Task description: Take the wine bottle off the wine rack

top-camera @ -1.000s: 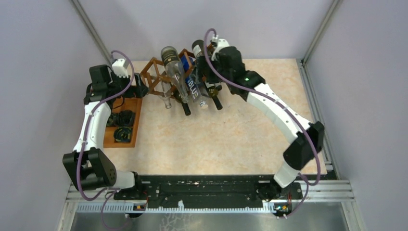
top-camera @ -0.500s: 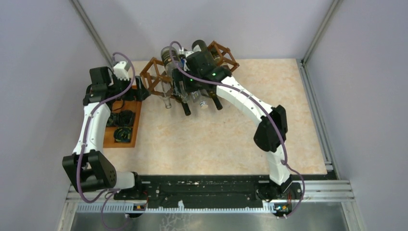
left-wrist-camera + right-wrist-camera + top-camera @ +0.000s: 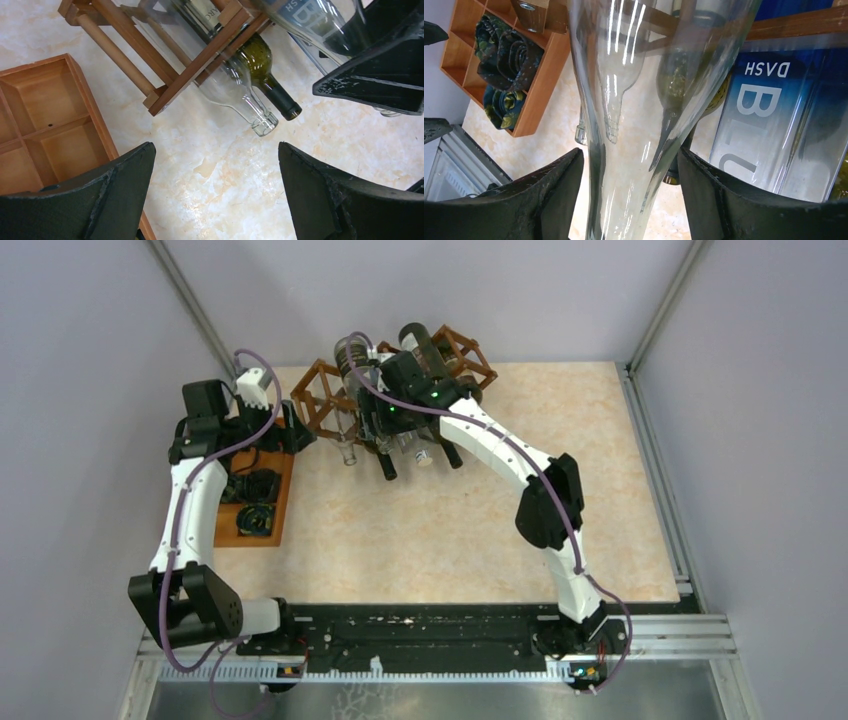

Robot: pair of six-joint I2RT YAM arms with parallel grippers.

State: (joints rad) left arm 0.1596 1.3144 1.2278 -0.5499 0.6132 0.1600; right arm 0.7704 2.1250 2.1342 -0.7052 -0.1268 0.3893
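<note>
The reddish-brown lattice wine rack (image 3: pixel 320 400) stands at the back of the table and holds several bottles sloping necks-forward. My right gripper (image 3: pixel 385 425) is over the middle bottles. In the right wrist view it (image 3: pixel 630 152) is open, its fingers either side of the tapering shoulder of a clear glass bottle (image 3: pixel 634 100), with a small gap at the left finger. A blue-labelled bottle (image 3: pixel 769 115) lies beside it. My left gripper (image 3: pixel 215 147) is open and empty above the bare table, near the rack's left end (image 3: pixel 175 75), a clear bottle neck (image 3: pixel 235 95) and a green bottle (image 3: pixel 265 70).
A flat orange-brown compartment tray (image 3: pixel 283 490) lies left of the rack, with dark rolled cloths (image 3: pixel 258 485) in it; it also shows in the left wrist view (image 3: pixel 50 115) and the right wrist view (image 3: pixel 544 75). Grey walls close the back and sides.
My right arm has come down and a little left over the middle bottles, now straddling the clear bottle. My left arm has shifted only slightly.
</note>
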